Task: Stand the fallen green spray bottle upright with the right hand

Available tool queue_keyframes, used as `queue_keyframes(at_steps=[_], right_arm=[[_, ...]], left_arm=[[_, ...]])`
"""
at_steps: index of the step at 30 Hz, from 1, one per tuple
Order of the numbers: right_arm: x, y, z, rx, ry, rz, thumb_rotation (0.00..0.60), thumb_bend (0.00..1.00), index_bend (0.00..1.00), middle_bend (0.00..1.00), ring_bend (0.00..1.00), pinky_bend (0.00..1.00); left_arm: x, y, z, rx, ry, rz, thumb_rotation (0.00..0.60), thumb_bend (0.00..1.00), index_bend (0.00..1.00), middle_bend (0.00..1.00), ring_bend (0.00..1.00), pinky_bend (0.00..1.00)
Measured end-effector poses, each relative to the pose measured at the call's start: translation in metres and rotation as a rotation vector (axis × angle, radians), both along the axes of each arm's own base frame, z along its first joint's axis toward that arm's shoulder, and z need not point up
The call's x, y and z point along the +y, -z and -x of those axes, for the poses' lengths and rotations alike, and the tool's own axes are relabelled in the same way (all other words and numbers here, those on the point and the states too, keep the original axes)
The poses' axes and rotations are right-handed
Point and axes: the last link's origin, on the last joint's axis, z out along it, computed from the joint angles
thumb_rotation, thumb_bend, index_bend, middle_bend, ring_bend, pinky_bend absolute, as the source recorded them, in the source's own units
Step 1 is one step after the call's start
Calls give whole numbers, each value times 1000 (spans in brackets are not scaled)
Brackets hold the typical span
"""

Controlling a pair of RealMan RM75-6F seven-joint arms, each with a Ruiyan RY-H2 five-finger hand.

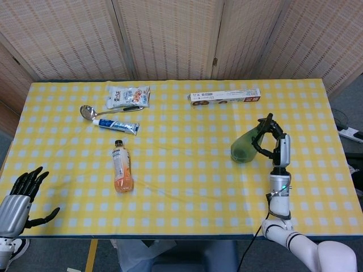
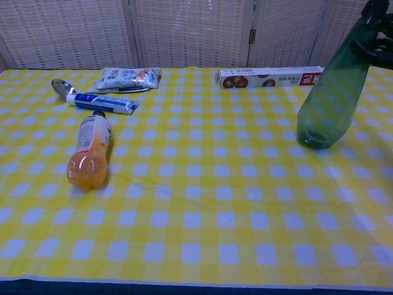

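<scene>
Head view: the right hand (image 1: 271, 135) grips the upper part of the green spray bottle (image 1: 245, 145) at the right side of the table (image 1: 187, 187), which is covered with a yellow and white checked cloth. Chest view: the bottle (image 2: 330, 92) leans with its top toward the right, its base resting on the cloth; dark fingers (image 2: 371, 48) wrap its neck at the right edge of the picture. At the near left corner, above the table top, the left hand (image 1: 18, 195) holds nothing, its fingers spread apart. An orange drink bottle (image 1: 121, 168) lies on its side left of centre. Farther back on the left lie a toothpaste tube (image 1: 116, 124), a spoon (image 1: 88, 111) and a snack packet (image 1: 129, 96). A long narrow box (image 1: 224, 96) lies along the far edge.
</scene>
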Motion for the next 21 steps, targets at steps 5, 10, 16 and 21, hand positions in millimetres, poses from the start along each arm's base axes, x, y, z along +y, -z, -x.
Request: queue_keyframes(at_steps=[5, 10, 16, 21], right_arm=[[1, -2, 0, 16, -3, -9, 600, 337, 55, 161, 347, 411], [5, -4, 3, 13, 5, 0, 600, 338, 5, 149, 303, 374], [10, -8, 7, 20, 4, 6, 600, 337, 0, 141, 296, 357], [14, -7, 8, 38, -8, -14, 600, 338, 0, 132, 292, 349]], left_arm=[[-1, 0, -1, 1, 2, -2, 422, 295, 0, 0, 26, 0], [-2, 0, -1, 2, 5, -3, 441, 310, 0, 0, 30, 0], [-3, 0, -2, 4, 8, -6, 442, 310, 0, 0, 30, 0], [-3, 1, -3, 7, 11, -6, 442, 310, 0, 0, 30, 0]])
